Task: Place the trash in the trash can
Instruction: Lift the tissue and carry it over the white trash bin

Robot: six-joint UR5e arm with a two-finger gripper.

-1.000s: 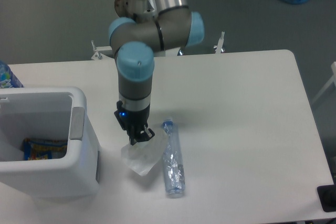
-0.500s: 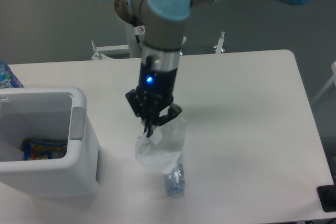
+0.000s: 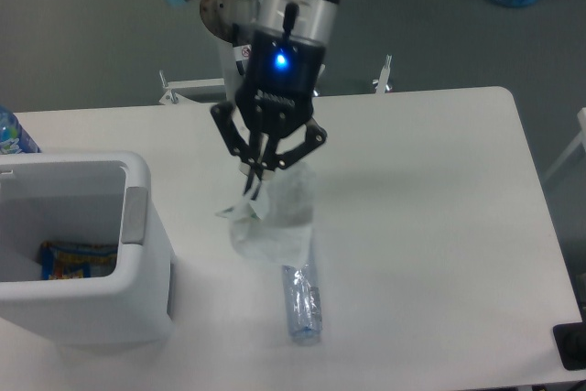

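Gripper (image 3: 255, 178) pinches the crumpled wrapper (image 3: 272, 217) aloft, right of the trash can (image 3: 137, 226); carry it high, clearing the rim before letting go.

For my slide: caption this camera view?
Gripper lifts crumpled wrapper above table, crushed bottle below, bin nearby.

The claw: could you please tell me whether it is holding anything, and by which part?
The claw holds the crumpled white wrapper by its upper left edge, pinched between the fingertips; the rest hangs below.
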